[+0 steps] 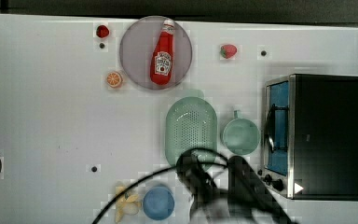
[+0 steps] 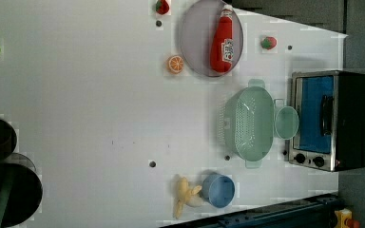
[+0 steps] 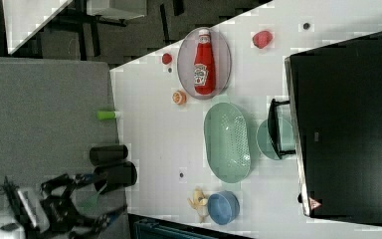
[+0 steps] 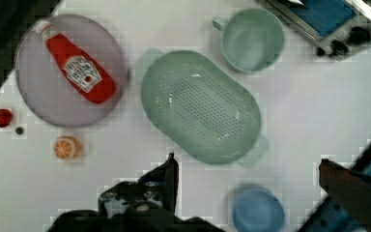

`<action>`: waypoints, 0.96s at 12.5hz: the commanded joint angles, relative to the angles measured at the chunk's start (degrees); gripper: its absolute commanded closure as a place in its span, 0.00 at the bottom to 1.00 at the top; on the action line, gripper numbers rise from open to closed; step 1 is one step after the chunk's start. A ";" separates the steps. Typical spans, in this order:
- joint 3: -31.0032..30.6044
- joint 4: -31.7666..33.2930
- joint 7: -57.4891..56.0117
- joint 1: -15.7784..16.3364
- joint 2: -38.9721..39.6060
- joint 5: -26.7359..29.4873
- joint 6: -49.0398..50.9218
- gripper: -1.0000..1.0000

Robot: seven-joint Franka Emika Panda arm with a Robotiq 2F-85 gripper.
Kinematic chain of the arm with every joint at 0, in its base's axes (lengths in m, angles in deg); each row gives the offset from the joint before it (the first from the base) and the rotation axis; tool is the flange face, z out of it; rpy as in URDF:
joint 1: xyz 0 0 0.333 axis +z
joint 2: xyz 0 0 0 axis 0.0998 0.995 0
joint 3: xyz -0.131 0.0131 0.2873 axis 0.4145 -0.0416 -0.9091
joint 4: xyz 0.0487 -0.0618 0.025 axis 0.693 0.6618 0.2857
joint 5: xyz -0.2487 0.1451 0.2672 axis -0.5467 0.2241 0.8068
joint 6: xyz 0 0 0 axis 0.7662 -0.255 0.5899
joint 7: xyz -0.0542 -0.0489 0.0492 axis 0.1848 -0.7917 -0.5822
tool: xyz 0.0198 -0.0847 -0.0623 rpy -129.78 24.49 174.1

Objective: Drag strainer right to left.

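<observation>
Gripper: (image 4: 246,166) jaws spread wide, nothing between them, raised above the table, clear of the strainer.
Strainer: (image 1: 191,128) centre of the top view, upright on the white table (image 1: 46,116).
Cup: (image 1: 241,136) just beside the strainer, on the top view's right.
Toaster oven: (image 1: 314,135) right edge of the top view.
Plate: (image 1: 135,56) upper centre of the top view, ketchup bottle (image 1: 163,53) lying on it.
Blue bowl: (image 1: 158,203) lower centre of the top view, beside the banana (image 1: 125,201).

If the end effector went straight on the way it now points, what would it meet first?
Probably the strainer: the open end effector points down with the strainer's near rim just ahead between the fingers. Depth is unclear, so bare table beside that rim, or the blue bowl, is possible.
</observation>
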 commanded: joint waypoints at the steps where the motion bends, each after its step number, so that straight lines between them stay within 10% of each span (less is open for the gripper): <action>1: -0.92 10.12 4.39 0.84 10.81 0.49 -6.96 0.00; 12: -3.23 17.94 38.23 1.17 41.33 0.48 -49.19 0.00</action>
